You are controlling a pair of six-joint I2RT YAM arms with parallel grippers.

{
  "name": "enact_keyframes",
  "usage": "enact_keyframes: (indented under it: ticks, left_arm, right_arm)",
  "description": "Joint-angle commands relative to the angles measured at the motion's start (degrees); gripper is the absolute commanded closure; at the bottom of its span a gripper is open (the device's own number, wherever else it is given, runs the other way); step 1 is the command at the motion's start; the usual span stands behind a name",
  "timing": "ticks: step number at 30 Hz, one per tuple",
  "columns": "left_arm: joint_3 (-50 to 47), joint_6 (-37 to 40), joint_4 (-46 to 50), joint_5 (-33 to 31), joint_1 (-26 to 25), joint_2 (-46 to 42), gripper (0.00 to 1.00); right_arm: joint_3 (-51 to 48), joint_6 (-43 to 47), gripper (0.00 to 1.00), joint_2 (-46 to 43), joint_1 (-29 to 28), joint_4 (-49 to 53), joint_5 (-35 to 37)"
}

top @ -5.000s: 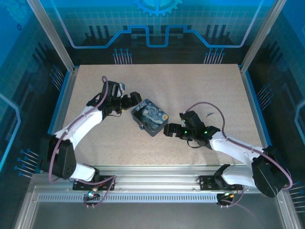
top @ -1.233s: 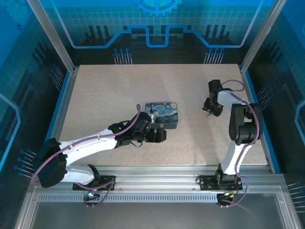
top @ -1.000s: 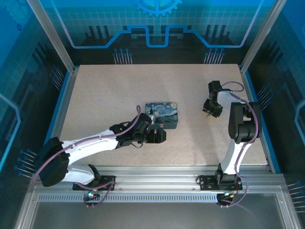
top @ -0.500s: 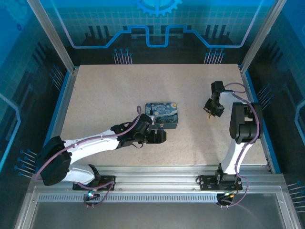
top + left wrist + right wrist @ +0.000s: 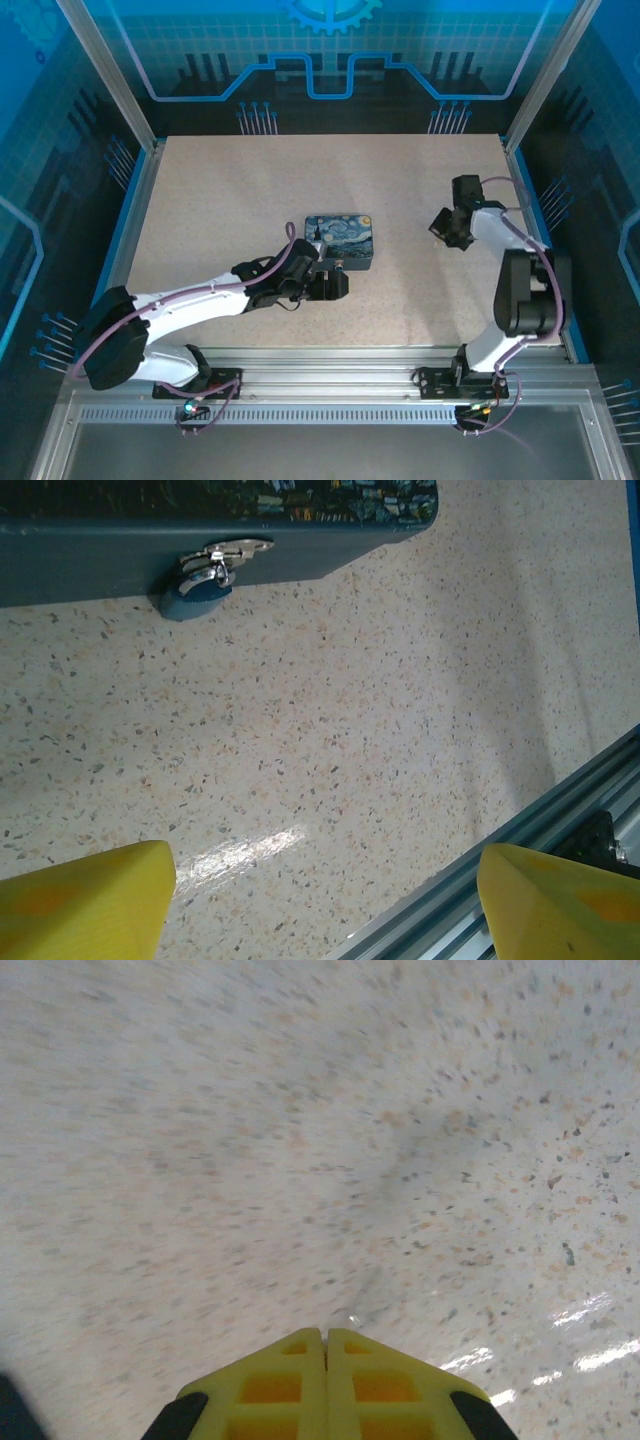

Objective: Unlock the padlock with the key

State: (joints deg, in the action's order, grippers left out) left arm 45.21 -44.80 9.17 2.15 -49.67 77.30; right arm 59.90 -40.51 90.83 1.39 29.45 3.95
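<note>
1. The speckled beige bench [image 5: 230, 190] takes the middle of the top view.
2. The white left arm [image 5: 190, 305] reaches from the lower left toward the centre. The white right arm [image 5: 520, 270] stands along the right side.
3. The dark blue rectangular tin with a swirly painting print [image 5: 342, 238] lies flat at the centre of the bench.
4. The left end effector [image 5: 336, 285] is just below the tin. In the left wrist view its yellow fingers [image 5: 90, 895] stand wide apart in the two lower corners.
5. The right end effector [image 5: 440, 223] is at the right of the top view, well apart from the tin. In the right wrist view its yellow fingers [image 5: 270, 1380] are pressed together over the bench.
6. The small padlock [image 5: 195, 595] with a silver shackle hangs at the clasp on the side of the tin, in the upper left of the left wrist view. Its body looks bluish there.
</note>
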Motion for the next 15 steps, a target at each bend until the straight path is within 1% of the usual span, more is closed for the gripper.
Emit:
enact_keyframes:
  ticks: [1,5,9,12,15]
  left_arm:
    - [2.32,2.17,1.11,-1.88,0.09,-2.38,0.20]
    - [2.96,3.69,-0.30,-0.75,1.46,-4.67,0.20]
    - [3.34,5.33,-4.15,1.59,3.37,-7.43,0.22]
    - [4.94,7.26,-5.56,2.93,4.40,-8.21,0.23]
    - [6.11,7.98,-8.54,5.98,5.62,-7.96,0.24]
  right_arm:
    - [-1.62,-0.90,0.96,-6.52,-1.26,0.35,-3.61]
    - [-2.16,-1.66,0.96,-14.22,-3.50,2.10,-5.71]
    - [-1.76,-3.05,0.96,-21.42,-7.11,3.89,-7.30]
    - [-1.29,-4.62,0.96,-25.24,-10.03,4.80,-8.66]
    - [-0.88,-6.59,0.96,-28.25,-13.12,5.03,-9.65]
